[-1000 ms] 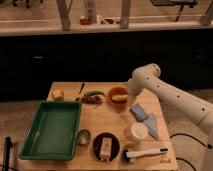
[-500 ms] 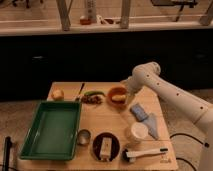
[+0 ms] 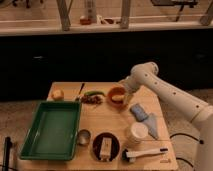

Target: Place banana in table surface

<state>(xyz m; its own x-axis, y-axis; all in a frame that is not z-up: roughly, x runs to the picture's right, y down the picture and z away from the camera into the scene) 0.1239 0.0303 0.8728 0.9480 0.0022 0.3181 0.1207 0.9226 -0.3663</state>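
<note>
The light wooden table surface [image 3: 107,120] carries several objects. An orange bowl [image 3: 116,95] stands at the back middle. A pale-yellow shape inside it looks like the banana [image 3: 117,99], partly hidden by the bowl's rim. My white arm reaches in from the right. Its gripper [image 3: 124,89] hangs at the bowl's right rim, just above it. I cannot tell whether it touches the banana.
A green tray [image 3: 52,127] fills the left front. A round yellow-orange fruit [image 3: 58,94] and a long green vegetable [image 3: 95,93] lie at the back. A blue cloth [image 3: 139,111], white cup [image 3: 136,132], dark plate [image 3: 105,146], small metal cup [image 3: 83,136] and brush [image 3: 145,153] lie in front.
The arm has shifted slightly left toward the orange bowl. The objects on the table have not moved.
</note>
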